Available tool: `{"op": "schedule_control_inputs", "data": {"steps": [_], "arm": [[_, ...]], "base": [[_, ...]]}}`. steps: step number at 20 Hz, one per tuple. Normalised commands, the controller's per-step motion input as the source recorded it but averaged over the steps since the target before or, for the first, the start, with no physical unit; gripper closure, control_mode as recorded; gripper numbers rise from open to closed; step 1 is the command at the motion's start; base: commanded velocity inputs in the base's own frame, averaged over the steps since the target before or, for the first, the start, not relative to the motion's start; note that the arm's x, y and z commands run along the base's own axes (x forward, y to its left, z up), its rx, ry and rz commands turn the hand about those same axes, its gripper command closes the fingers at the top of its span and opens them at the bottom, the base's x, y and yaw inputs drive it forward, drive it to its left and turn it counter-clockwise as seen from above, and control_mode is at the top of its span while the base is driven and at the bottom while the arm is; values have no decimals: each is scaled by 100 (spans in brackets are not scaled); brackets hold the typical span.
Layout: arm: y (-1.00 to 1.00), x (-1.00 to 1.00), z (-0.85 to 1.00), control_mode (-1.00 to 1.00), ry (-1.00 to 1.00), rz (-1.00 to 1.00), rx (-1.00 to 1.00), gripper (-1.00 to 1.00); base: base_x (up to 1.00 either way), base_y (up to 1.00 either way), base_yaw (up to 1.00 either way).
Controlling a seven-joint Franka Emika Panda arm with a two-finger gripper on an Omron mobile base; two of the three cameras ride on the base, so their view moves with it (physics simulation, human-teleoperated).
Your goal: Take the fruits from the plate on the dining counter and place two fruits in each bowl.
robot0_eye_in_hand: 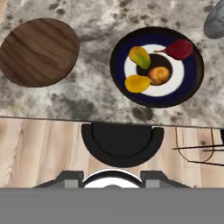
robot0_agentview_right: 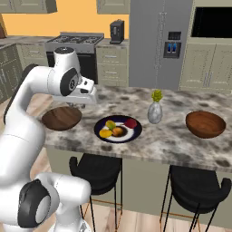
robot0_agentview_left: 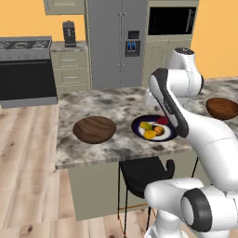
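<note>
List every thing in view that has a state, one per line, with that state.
plate: on the counter, holding four fruits
yellow fruit: on the plate
orange fruit: on the plate
yellow-green fruit: on the plate
red fruit: on the plate's rim
left bowl: empty
right bowl: empty
vase: upright
gripper: open, holding nothing

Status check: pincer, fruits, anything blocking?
Pincer open, empty, above counter edge. Four fruits on plate; both bowls empty. Vase beside plate.
</note>
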Motion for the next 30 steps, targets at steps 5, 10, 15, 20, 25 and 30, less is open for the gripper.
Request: {"op": "schedule_control_inputs", "data": {"steps": [5, 10, 15, 20, 25, 30], "arm": [[-63, 4, -17, -100, 7, -19, 0, -100], [-44, 43, -42, -100, 8, -35, 3, -100], [14, 65, -70, -100, 5, -21, 7, -100], [11, 80, -82, -100, 10, -10, 3, -100], [2, 70, -67, -100, 8, -8, 1, -100], [0, 63, -62, -100, 9, 0, 0, -100]], "base": [[0, 0, 0], [0, 0, 0], [0, 0, 0], [0, 0, 0], [0, 0, 0], [0, 0, 0]]}}
